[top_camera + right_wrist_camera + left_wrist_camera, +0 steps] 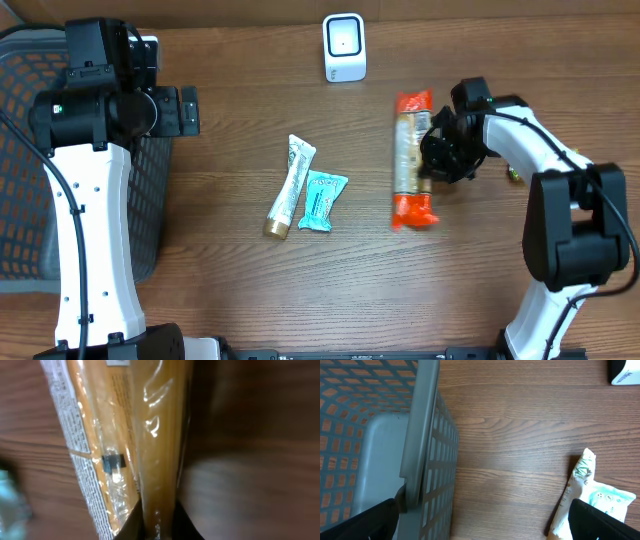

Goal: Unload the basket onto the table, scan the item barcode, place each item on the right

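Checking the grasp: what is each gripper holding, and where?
Right gripper pinches the orange packet at its long edge, mid-length; left gripper holds nothing.

No text can be read in any view.

- Long orange packet (pixel 150 435): a white strip of fine print runs along one side, blurred beyond reading.
- White scanner (pixel 624 375), at the counter's far edge: dark lettering, cut off and illegible.
- White tube (pixel 577 485) and teal sachet (pixel 610 500): printed markings too small to read.
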Motion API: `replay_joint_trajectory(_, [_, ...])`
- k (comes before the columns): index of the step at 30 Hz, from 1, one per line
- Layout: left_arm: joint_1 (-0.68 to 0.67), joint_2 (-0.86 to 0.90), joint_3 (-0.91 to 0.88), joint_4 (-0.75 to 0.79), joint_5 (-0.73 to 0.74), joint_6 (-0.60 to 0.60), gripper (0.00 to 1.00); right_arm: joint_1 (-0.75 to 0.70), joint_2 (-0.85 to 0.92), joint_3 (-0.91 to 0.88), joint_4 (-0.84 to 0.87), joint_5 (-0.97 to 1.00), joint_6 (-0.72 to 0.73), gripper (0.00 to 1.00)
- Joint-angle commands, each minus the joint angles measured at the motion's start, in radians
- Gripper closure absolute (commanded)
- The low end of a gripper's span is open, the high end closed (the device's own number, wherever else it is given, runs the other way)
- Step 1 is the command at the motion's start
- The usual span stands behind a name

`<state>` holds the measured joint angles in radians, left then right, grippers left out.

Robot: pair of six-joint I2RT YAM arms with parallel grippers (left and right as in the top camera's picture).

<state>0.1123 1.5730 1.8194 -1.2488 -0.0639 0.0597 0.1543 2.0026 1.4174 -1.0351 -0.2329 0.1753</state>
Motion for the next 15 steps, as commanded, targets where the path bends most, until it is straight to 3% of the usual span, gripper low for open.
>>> replay_joint_trajectory(1, [0.005, 0.009, 0.009, 0.003, 0.009, 0.015, 0.00, 0.074, -0.068, 0.043, -0.071, 0.465, 0.083, 0.96])
replay_joint_trajectory(6, [0.005, 0.009, 0.009, 0.003, 0.009, 0.015, 0.00, 0.203, -0.065, 0.042, -0.160, 0.725, 0.155, 0.96])
replay_joint_trajectory(12, [0.005, 0.009, 0.009, 0.003, 0.009, 0.015, 0.00, 0.334, -0.065, 0.042, -0.155, 0.741, 0.158, 0.96])
replay_joint_trajectory(13, [0.005, 0.009, 0.010, 0.003, 0.009, 0.015, 0.00, 0.354, -0.065, 0.042, -0.146, 0.731, 0.158, 0.95])
replay_joint_trajectory(15, [0.005, 0.009, 0.009, 0.003, 0.009, 0.015, 0.00, 0.384, -0.065, 0.042, -0.127, 0.697, 0.158, 0.83])
